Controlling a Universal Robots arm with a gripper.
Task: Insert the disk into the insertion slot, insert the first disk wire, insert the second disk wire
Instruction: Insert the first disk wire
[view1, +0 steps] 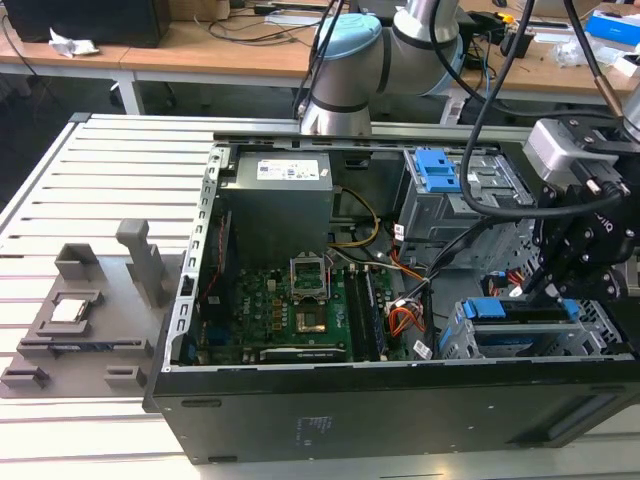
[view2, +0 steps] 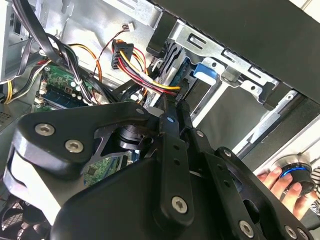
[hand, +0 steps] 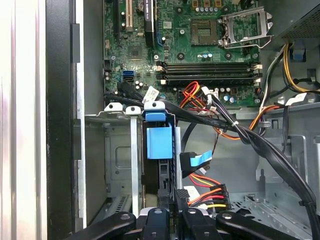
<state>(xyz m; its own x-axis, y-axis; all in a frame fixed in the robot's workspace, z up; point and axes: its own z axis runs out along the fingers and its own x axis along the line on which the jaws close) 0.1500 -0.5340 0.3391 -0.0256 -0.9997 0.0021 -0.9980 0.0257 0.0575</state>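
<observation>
In the exterior view a grey plastic holder (view1: 90, 310) sits at 9 o'clock on the slatted table (view1: 100, 180), apart from the open black computer case (view1: 300, 410). Inside the case there's a green circuit board (view1: 290, 310) at centre and a grey power box (view1: 275, 205) at its 12 o'clock. The taller cage with blue latch (view1: 440, 180) is at 1 o'clock.

At 4 o'clock is the insertion slot (view1: 455, 338), a low grey metal cage with perforated walls in the case's near corner. In it sits the disk (view1: 525, 313), a dark slab with blue end pieces. Its blue pull tab faces the first wrist view. A blue flat cable (hand: 197, 161) lies just beside the cage with its end free. The red, yellow and black wires (hand: 207, 192) end in a black plug (hand: 181, 196) at the fingertips.

The plug is mostly covered by the fingers (view2: 170, 145), so I can't tell if it touches the disk. The cage's far side is cut off at 3 o'clock.

At 3 o'clock the gripper (view1: 538, 285) points down at the disk's end, fingers drawn nearly together, pinching the plug. The arm (view1: 345, 60) comes in from 12 o'clock behind the case. In the second wrist view a person's hand (view2: 282, 182) rests on a round blue-lit knob (view2: 295, 172).
</observation>
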